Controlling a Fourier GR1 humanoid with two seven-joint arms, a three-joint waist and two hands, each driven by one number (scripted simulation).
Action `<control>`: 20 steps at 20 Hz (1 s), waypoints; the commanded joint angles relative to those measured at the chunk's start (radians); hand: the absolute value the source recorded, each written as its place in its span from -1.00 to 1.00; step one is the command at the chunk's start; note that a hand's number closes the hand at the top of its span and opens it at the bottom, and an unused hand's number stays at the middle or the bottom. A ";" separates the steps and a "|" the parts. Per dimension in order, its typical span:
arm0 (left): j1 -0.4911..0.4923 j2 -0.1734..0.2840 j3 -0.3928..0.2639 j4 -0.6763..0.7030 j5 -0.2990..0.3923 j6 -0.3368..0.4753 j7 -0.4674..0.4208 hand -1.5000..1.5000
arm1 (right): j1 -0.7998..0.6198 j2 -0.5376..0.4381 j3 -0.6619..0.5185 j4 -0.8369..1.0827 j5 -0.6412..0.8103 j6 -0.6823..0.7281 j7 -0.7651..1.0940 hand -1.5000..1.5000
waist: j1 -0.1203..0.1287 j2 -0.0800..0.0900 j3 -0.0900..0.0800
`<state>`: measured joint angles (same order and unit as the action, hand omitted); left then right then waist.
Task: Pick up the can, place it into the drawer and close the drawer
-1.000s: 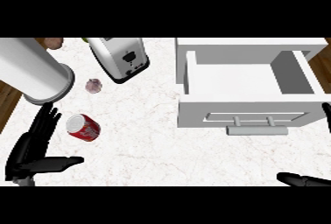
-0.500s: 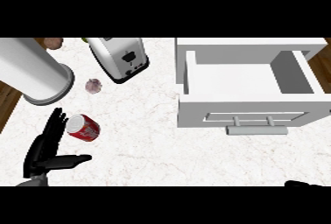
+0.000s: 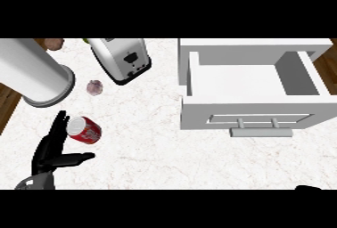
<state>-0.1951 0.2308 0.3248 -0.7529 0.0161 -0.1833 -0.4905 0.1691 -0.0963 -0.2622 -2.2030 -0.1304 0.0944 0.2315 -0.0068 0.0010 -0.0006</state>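
Left robot hand [image 3: 52, 149] has been moved up beside the can [image 3: 84, 130] since the earlier frame, fingers straight, thumb out, nothing gripped. Can stands upright on the table [image 3: 145, 147], well left of the open drawer [image 3: 253, 84]. Judged light, rigid, slick (dentable); best taken across the mid-body

We see the counter [image 3: 171, 151] lit brightly and evenly from above, its marble free of glare. Shadows are faint: a soft dark rim under the can [image 3: 84, 130] and the toaster [image 3: 121, 60]. The drawer [image 3: 253, 89] has grey shading on its inner walls. Everything we see is in focus, edge to edge.
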 commanded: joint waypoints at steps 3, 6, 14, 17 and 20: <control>-0.181 0.033 0.036 0.320 -0.010 0.032 -0.127 -1.00 | -0.038 -0.012 -0.013 -0.038 -0.008 -0.008 0.063 -1.00 | -0.006 0.002 -0.001; -0.164 0.037 0.016 0.354 -0.013 0.006 -0.197 -1.00 | 0.003 0.006 -0.022 -0.050 -0.017 0.018 0.048 -1.00 | -0.003 0.001 0.000; -0.281 0.078 0.006 0.507 -0.047 -0.019 -0.261 -1.00 | -0.047 -0.004 -0.003 -0.095 0.009 -0.009 0.116 -1.00 | -0.014 0.004 -0.002; -0.295 0.035 -0.026 0.521 -0.071 -0.023 -0.272 -1.00 | -0.053 -0.007 -0.009 -0.037 0.021 0.005 0.073 -1.00 | -0.013 0.005 -0.001; -0.331 0.036 -0.023 0.510 -0.051 -0.071 -0.225 1.00 | -0.049 0.011 0.003 -0.096 0.024 -0.019 0.121 -1.00 | -0.008 0.002 -0.001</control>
<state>-0.4867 0.2891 0.3110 -0.2552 -0.0366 -0.2373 -0.7298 0.1200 -0.0884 -0.2694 -2.2684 -0.1215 0.0840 0.3210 -0.0171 0.0046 -0.0017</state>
